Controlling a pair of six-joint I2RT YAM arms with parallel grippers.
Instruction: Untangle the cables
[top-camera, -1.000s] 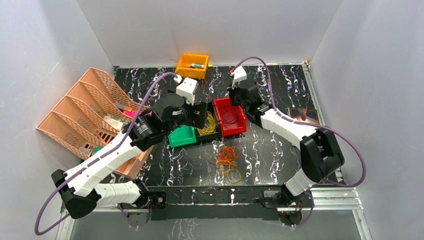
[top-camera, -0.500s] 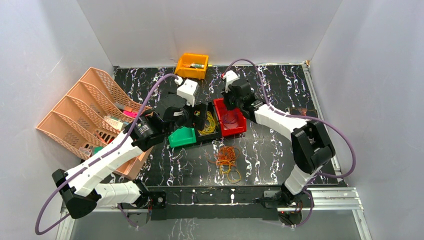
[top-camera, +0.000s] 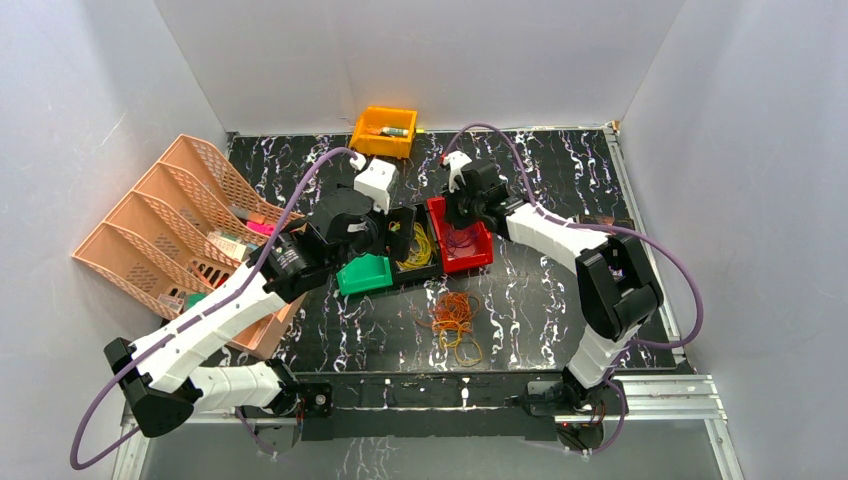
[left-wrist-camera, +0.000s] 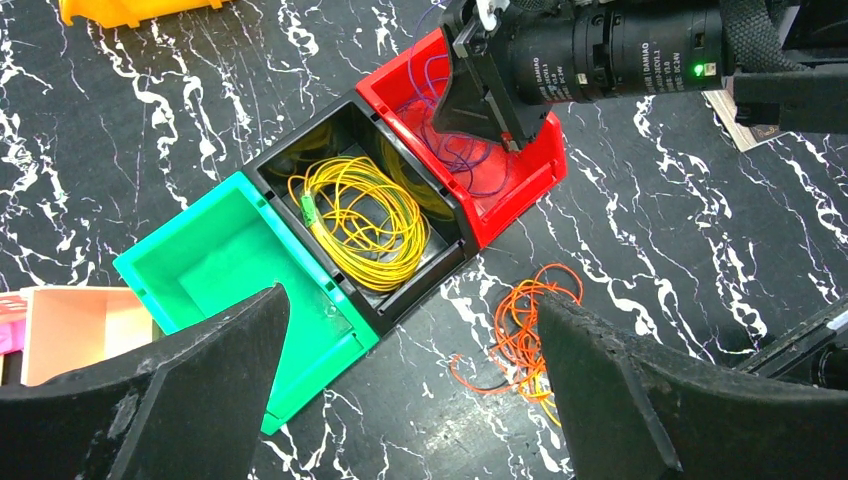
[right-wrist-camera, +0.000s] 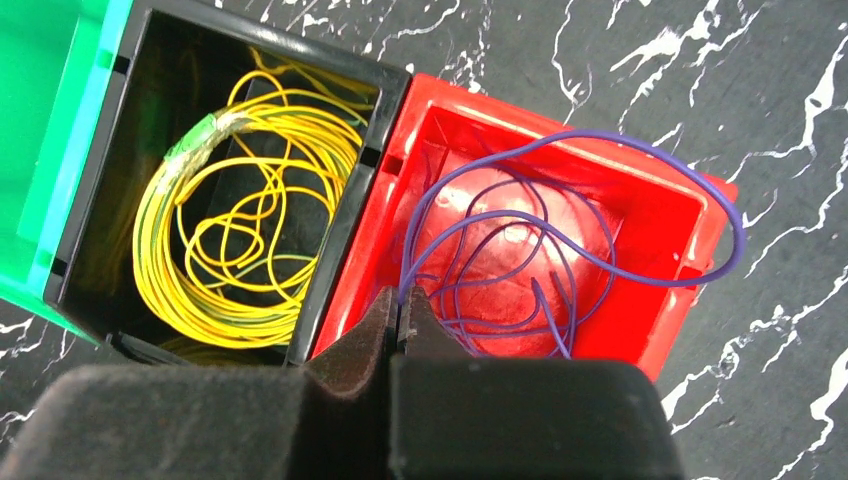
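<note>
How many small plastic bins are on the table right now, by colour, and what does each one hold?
Orange plastic bin, small items inside: 1
Green plastic bin, empty: 1
Black plastic bin, holding the thin yellow cable coil: 1
Red plastic bin, holding the thin purple cable: 1
Total: 4

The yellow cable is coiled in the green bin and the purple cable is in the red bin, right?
Not the green bin: the left wrist view shows the yellow cable coiled in the black bin. The purple cable is in the red bin.
</note>
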